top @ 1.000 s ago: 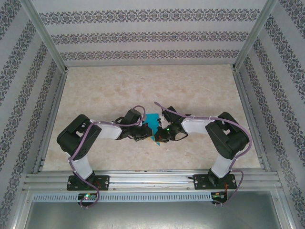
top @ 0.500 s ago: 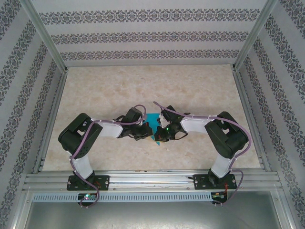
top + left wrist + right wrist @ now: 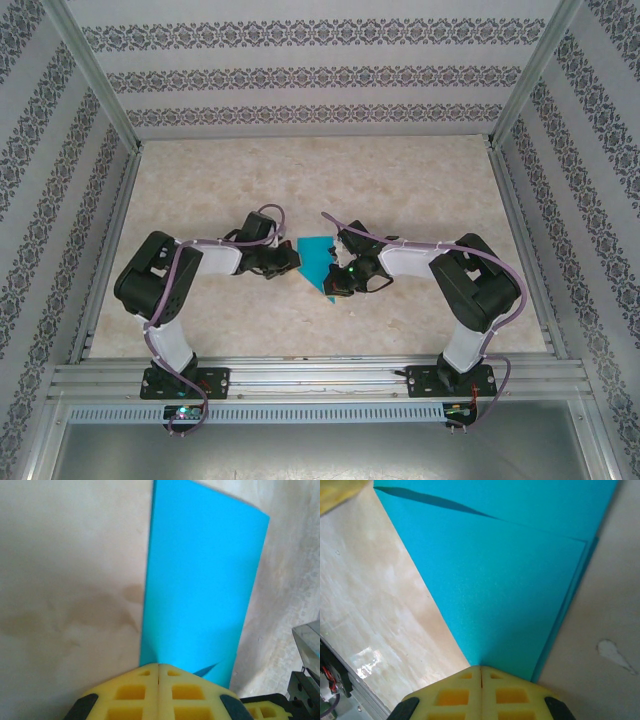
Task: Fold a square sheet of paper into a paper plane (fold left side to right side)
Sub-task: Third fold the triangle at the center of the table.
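Looking at top view first: the square sheet of paper point(image 3: 316, 256) is lying near centre of the table point(image 3: 420, 190), btwn both arms, creased into a narrower shape w/ a point aiming toward the bases. Here the left gripper point(image 3: 292, 263) is sitting at the paper's left edge and the right gripper point(image 3: 334, 287) is sitting at its near-right side by the point; jaws too small to judge in this view. Left wrist cam: the left gripper point(image 3: 159, 669) is showing its yellow pads point(image 3: 132, 692) pressed together w/ nothing btwn them, tips meeting the near edge of the paper point(image 3: 200, 590), which is lying flat as a long strip running away from cam, a small dark wedge of shadow showing by the tips. Right wrist cam: the right gripper point(image 3: 481, 671) is likewise pressed together and empty, tips sitting at the narrow end of the paper point(image 3: 510, 595); folded layers are overlapping, edges showing along the right side. Can't tell if either tip is pressing down or just touching.
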